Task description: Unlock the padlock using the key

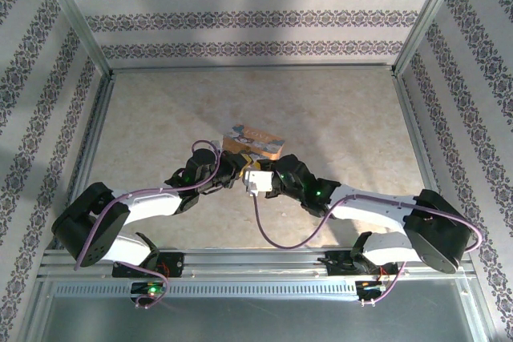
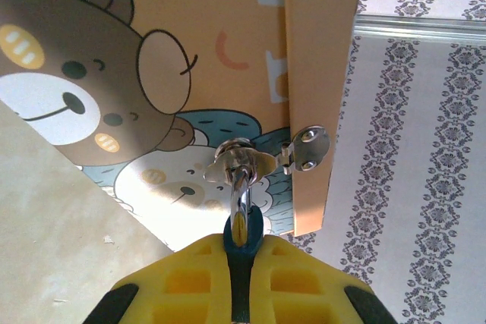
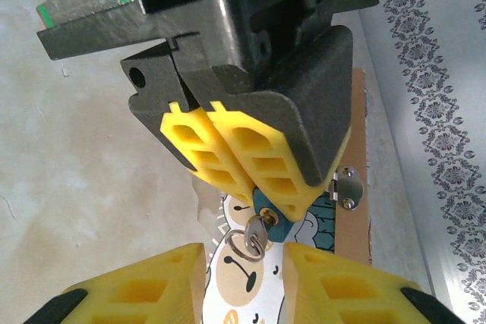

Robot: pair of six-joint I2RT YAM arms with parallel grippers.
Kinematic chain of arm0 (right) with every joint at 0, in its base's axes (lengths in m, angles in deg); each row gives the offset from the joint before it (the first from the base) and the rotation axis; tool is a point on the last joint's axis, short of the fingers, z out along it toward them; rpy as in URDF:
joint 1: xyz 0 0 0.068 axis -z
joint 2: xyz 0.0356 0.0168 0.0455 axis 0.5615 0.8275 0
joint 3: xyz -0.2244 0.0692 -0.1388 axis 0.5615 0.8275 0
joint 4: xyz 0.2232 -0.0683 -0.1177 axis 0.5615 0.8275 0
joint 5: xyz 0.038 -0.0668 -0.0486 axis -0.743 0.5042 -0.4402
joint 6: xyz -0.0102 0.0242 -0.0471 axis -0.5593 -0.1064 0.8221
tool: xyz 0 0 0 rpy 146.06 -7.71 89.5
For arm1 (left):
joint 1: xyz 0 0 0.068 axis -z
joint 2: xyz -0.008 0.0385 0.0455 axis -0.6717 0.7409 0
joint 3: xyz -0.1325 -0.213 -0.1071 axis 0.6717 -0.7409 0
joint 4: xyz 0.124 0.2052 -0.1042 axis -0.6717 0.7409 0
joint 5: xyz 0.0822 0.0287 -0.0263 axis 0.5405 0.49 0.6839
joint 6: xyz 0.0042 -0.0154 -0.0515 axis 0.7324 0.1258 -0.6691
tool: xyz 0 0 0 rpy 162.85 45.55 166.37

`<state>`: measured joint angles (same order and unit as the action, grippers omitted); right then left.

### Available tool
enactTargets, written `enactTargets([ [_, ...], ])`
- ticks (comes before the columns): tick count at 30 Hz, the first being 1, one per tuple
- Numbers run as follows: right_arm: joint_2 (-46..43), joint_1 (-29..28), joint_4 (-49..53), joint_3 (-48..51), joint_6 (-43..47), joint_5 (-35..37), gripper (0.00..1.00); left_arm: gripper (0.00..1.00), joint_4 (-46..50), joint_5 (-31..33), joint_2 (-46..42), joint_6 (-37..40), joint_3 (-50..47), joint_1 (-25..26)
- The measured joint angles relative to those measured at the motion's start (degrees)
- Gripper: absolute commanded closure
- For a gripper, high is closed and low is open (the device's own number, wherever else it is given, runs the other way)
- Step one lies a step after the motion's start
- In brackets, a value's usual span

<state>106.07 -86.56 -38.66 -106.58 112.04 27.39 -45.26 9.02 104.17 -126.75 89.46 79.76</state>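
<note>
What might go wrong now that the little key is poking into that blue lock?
1. The left jaws pinch the padlock by its small blue body alone, so an off-line twist may bend the key's thin shaft or let it slip.
2. The right jaws stand apart with no visible grip on the key, so they may close beside it instead of turning it.

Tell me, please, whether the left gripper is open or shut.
Shut: in the left wrist view, the left gripper has its yellow fingers pressed together on the blue body of the padlock.
</note>
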Motion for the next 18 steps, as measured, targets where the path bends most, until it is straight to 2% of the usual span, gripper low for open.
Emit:
enactTargets([
  [18,3.65,-0.2,-2.43,-0.76,0.0,1.53,0.78,1.0,0.24,0.22,0.0,-0.22,0.0,0.33],
])
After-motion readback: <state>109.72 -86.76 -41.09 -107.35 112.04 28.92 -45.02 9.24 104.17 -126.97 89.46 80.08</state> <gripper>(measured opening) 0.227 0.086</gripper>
